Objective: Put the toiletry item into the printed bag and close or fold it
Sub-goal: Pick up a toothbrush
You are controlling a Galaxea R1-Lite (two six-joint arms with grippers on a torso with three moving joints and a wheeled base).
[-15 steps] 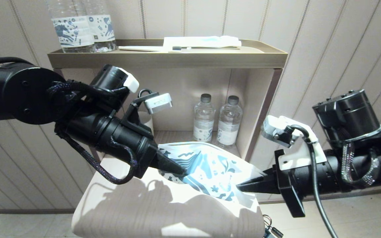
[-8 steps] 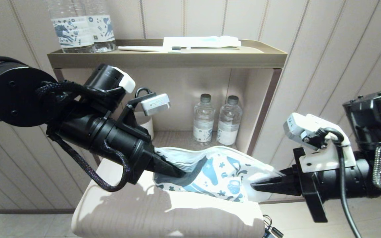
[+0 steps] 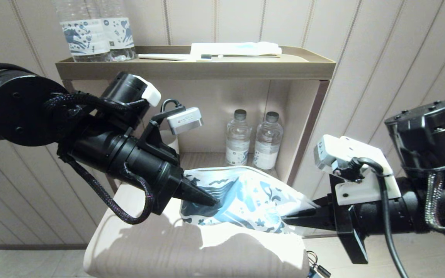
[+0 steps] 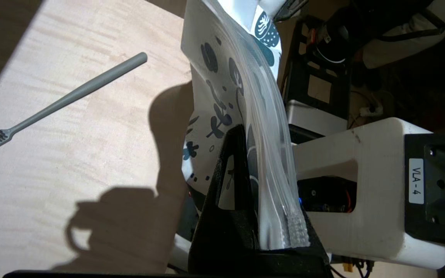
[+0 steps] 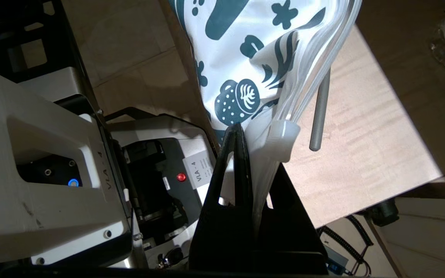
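The printed bag [image 3: 245, 197], white with dark blue motifs, hangs stretched between my two grippers just above the wooden table [image 3: 149, 247]. My left gripper [image 3: 213, 201] is shut on one end of its zip edge [image 4: 280, 216]. My right gripper [image 3: 286, 221] is shut on the other end, beside the white zip slider [image 5: 284, 141]. The toiletry item, a slim grey toothbrush [image 4: 72, 94], lies flat on the table outside the bag. Its handle end [image 5: 320, 112] shows just past the bag's edge. In the head view the toothbrush is hidden.
Behind the table stands an open shelf with two small water bottles [image 3: 251, 141]. A tray on top [image 3: 195, 67] holds two larger bottles [image 3: 95, 33], a white packet [image 3: 234, 48] and another toothbrush. The robot's base lies below the table's near edge.
The grippers pulled apart and drew the bag flat half a second ago. They have since come closer together, and the bag bulges upward again. Both stay shut on it.
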